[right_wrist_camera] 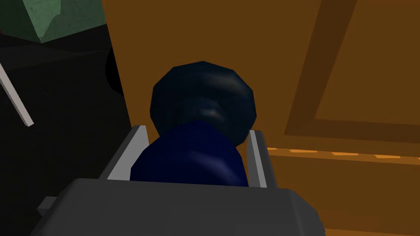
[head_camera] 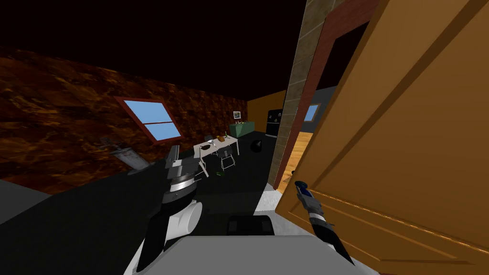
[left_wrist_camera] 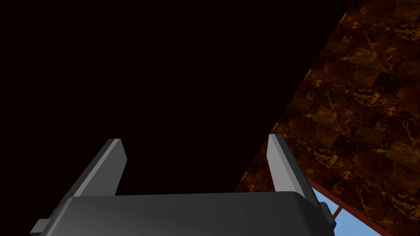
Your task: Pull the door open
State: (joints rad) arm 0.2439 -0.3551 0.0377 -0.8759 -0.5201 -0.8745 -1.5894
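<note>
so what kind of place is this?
Looks like a home, probably a dining or kitchen area: a white table with chairs, a tall black fridge-like unit beside a green counter, and a panelled brown door whose dark knob the right gripper holds.

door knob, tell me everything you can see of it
The door knob is dark blue and glossy, with faceted round sides. It has a blue rounded part and a wider, darker round part beyond it, towards the door. It sits on the orange-brown panelled door near its free edge, and the door stands partly open. The right claw is shut on the knob, one blade pressed against each side of the blue part.
</note>
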